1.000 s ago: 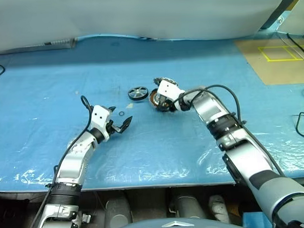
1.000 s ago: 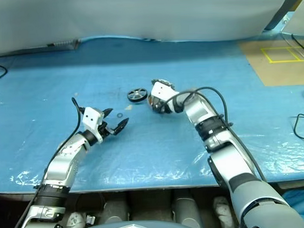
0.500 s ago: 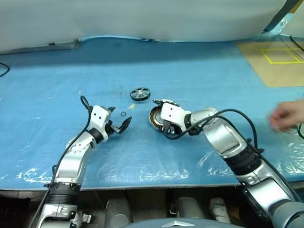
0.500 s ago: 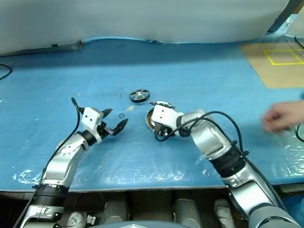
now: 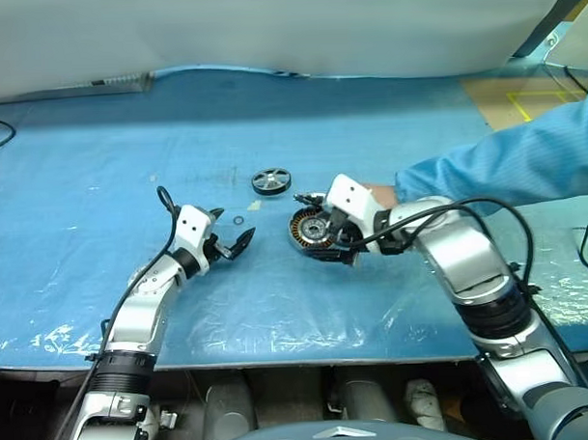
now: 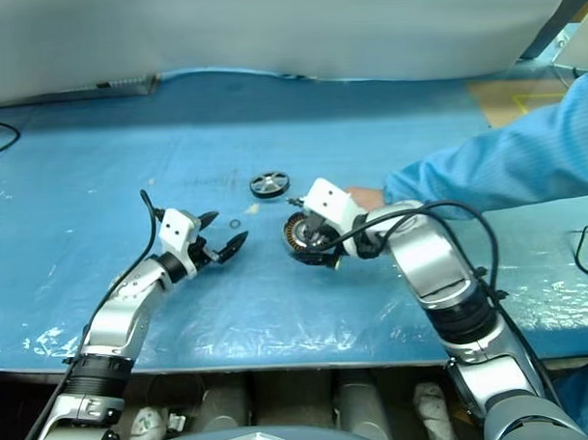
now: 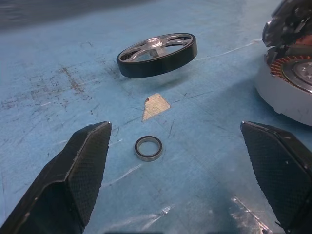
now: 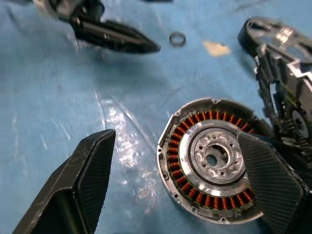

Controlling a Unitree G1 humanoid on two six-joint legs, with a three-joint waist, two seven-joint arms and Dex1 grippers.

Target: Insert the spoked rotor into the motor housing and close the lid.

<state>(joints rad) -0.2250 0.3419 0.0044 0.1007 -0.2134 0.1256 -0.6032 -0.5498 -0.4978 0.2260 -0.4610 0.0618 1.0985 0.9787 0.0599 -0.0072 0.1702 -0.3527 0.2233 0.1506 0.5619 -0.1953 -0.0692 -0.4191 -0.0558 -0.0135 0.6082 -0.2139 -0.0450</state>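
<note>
While the spoked rotor (image 5: 270,180) lies flat on the blue plastic table cover (image 5: 99,159), well apart from the motor housing (image 5: 312,232), insertion has evidently not begun and the closing of the lid comes after it. Head views: the housing rests on the cover with its copper windings exposed; the right gripper (image 5: 329,240) hangs just over it with its jaws spread and nothing held; a person's light-blue sleeve (image 5: 505,164) reaches in behind that arm, the hand (image 6: 366,195) close to the housing; the left gripper (image 5: 229,243) hovers open and empty nearer the rotor. Left wrist view: black textured fingers (image 7: 78,170) stand wide apart around a small thin ring (image 7: 148,147) and a tan scrap (image 7: 156,106); beyond them is the rotor, a matte black rim around polished silver spokes. Right wrist view: the housing shows a silver rim, a ring of copper-brown coils and a machined hub with a dark centre hole; the lid (image 8: 282,73), a jagged silver-grey disc with dark cut-outs, stands raised at the housing's edge, so the cavity is open
</note>
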